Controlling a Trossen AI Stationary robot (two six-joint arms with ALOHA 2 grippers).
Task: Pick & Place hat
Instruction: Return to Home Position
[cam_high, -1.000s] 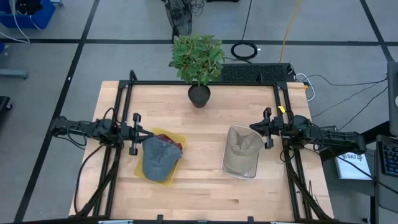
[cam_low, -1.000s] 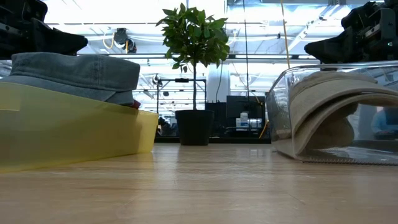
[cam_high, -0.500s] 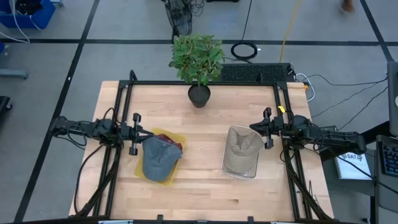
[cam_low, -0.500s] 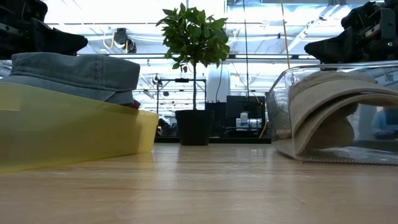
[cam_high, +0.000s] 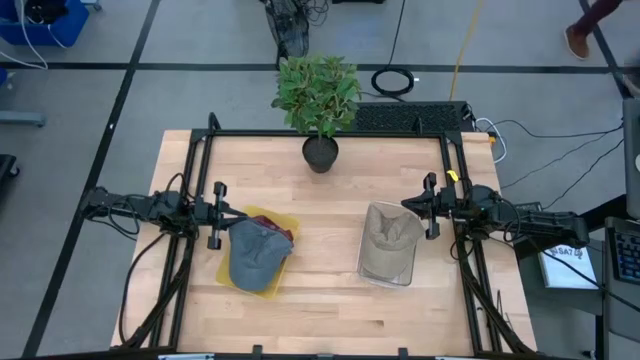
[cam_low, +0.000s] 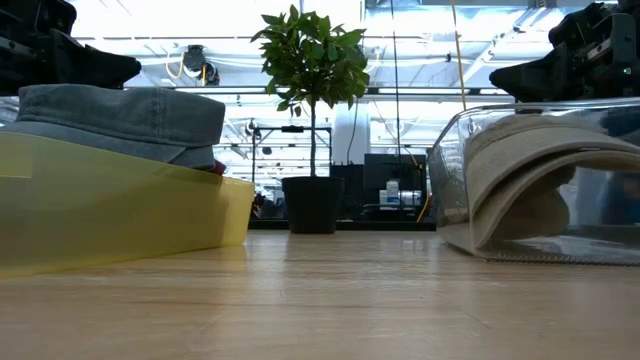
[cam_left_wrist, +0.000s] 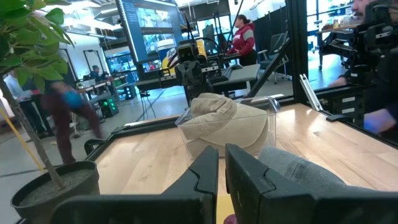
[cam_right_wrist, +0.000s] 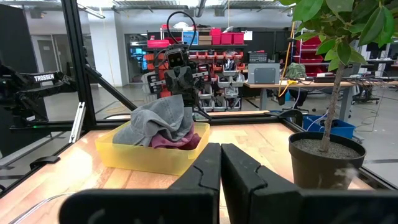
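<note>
A grey-blue hat (cam_high: 254, 256) lies on top of a dark red cloth in a yellow tray (cam_high: 228, 272) on the table's left half; the right wrist view shows the hat (cam_right_wrist: 163, 119) and the tray (cam_right_wrist: 149, 155) too. A tan hat (cam_high: 392, 240) rests inside a clear bin (cam_high: 388, 270) on the right half, also seen as the tan hat (cam_left_wrist: 221, 118). My left gripper (cam_high: 218, 216) hovers level at the left edge, just left of the tray, fingers shut. My right gripper (cam_high: 428, 206) hovers level at the right edge, beside the bin, fingers shut.
A potted plant (cam_high: 320, 100) stands at the table's far middle. A black frame rail (cam_high: 330, 134) runs around the table. Bare wood (cam_high: 325, 250) lies between tray and bin. People move in the room beyond the table.
</note>
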